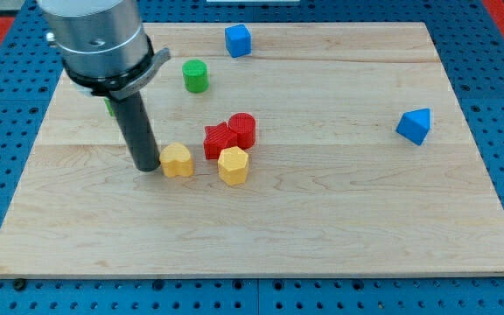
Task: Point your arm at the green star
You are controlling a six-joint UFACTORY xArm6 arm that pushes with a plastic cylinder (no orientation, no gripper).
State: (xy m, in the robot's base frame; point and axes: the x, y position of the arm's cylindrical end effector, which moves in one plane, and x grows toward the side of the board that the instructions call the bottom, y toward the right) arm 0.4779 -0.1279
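Observation:
Only a small green sliver shows behind the rod at the view's upper left; it may be the green star, but its shape is hidden by the arm. My tip rests on the board just left of a yellow block, close to touching it. The tip is below the green sliver. A green cylinder stands further toward the view's top.
A red star and a red cylinder touch each other, with a yellow hexagonal block just below them. A blue cube sits near the top edge. A blue wedge-like block sits at the right.

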